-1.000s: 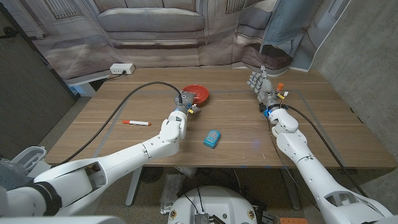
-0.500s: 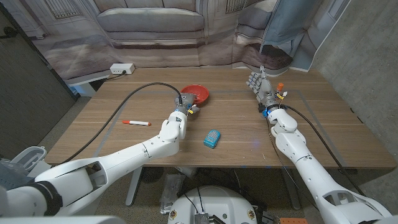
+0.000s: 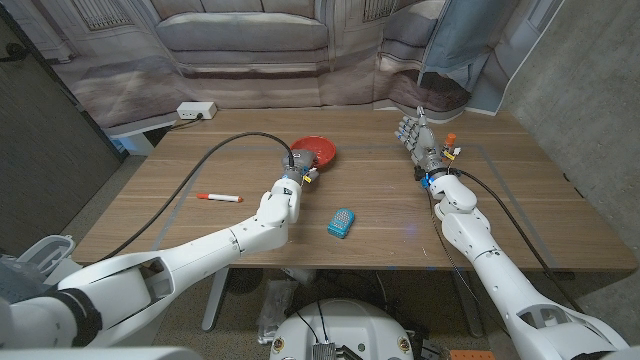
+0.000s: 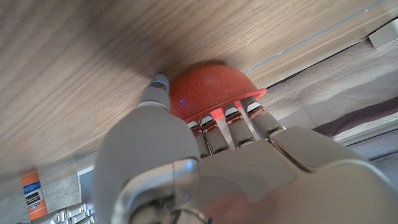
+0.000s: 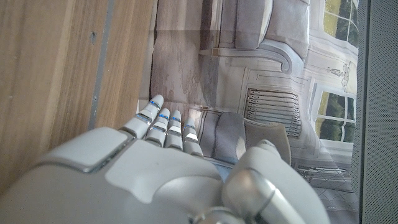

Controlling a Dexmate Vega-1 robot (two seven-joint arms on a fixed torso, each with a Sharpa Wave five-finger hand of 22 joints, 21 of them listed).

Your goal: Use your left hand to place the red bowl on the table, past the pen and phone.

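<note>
The red bowl (image 3: 320, 149) sits on the wooden table (image 3: 520, 200) at the far middle, beyond the red-capped pen (image 3: 219, 198) and the blue-cased phone (image 3: 342, 222). My left hand (image 3: 298, 166) is at the bowl's near rim. In the left wrist view the fingers (image 4: 233, 118) lie on the rim of the red bowl (image 4: 208, 84) and the thumb presses its outer wall, but my left hand (image 4: 205, 168) is still closing on it and does not hold it yet. My right hand (image 3: 418, 135) stands upright at the far right with its fingers apart and nothing in it. The right wrist view shows my right hand (image 5: 155, 168) the same way.
A black cable (image 3: 225, 145) runs across the table's left part to my left wrist. A white power strip (image 3: 196, 110) lies beyond the far left corner. A small orange object (image 3: 451, 140) stands beside my right hand. A backdrop printed with a sofa (image 3: 245, 40) is behind the table.
</note>
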